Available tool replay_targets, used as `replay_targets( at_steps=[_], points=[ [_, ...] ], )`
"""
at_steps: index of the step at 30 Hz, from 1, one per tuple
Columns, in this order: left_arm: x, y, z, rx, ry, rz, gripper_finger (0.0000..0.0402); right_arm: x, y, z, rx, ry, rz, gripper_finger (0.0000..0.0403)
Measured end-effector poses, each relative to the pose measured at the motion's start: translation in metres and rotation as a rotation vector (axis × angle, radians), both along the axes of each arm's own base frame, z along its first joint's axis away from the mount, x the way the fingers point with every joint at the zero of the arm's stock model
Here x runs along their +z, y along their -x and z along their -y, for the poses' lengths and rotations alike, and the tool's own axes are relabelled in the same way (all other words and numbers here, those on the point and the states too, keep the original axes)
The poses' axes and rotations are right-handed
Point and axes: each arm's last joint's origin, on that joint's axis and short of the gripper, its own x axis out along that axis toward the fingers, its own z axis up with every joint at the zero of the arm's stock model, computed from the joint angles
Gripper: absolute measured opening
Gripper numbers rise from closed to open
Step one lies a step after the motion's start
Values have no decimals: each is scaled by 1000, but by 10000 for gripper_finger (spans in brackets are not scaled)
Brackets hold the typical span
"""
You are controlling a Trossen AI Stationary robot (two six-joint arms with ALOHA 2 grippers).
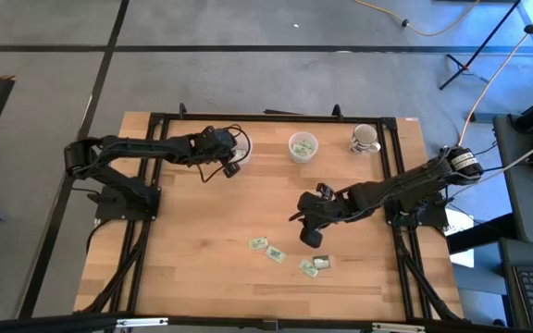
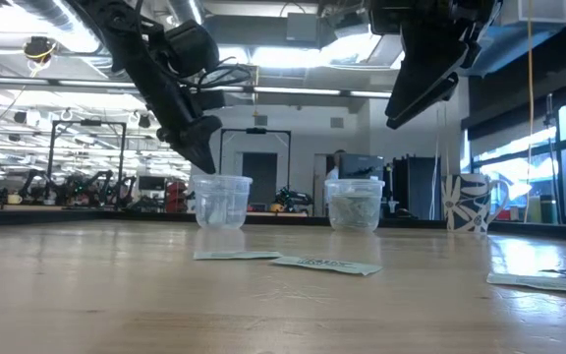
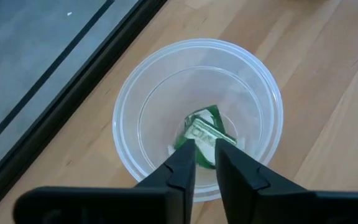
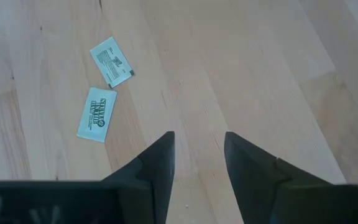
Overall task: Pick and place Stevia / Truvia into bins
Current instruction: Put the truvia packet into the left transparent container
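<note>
My left gripper (image 3: 205,149) hangs over a clear plastic cup (image 3: 253,93) at the table's far left, its fingertips a narrow gap apart and pointing slantwise down into it. A green and white sachet (image 3: 204,126) sits tilted inside that cup, well below the fingertips. My right gripper (image 4: 197,149) stands open above bare wood near the table's middle (image 1: 309,231), with nothing between its fingers. Two pale sachets (image 4: 112,61) (image 4: 97,113) lie flat ahead of it. Several sachets (image 1: 274,253) lie on the table toward its near edge. A second clear cup (image 1: 303,145) holds sachets. My left gripper's fingertips (image 3: 185,155) stand slightly apart at about the height of the cup's rim, well above the green sachet (image 3: 199,138) in the cup, coming from above at a slant. They do not touch it.
A white patterned mug (image 1: 365,139) stands at the far right of the table. The black frame rails (image 1: 276,117) run along the table's edges. Bare wood lies between the two cups and the sachets near the front.
</note>
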Motion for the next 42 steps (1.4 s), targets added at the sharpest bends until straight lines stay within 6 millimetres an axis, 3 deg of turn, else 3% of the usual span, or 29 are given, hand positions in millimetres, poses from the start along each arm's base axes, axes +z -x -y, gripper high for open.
replay_targets(
  at_steps=[4,10,16,22,28,35,42],
  points=[
    [4,1,0,-1,-8,18,73,0,0,0,0,0,0,142],
    [29,3,12,-80,-55,130,81,0,1,0,1,2,-10,142],
    [47,-5,42,-403,46,297,77,-3,7,-8,146,-66,-96,142],
    [45,-15,79,-627,115,309,79,-7,19,-35,250,-97,-140,142],
    [39,-24,101,-687,101,301,74,-32,32,-65,180,-153,-227,142],
    [34,-30,108,-695,89,297,74,-71,35,-92,185,-129,-314,142],
    [36,-31,108,-688,86,320,72,-91,36,-97,176,-89,-387,119]
  ],
)
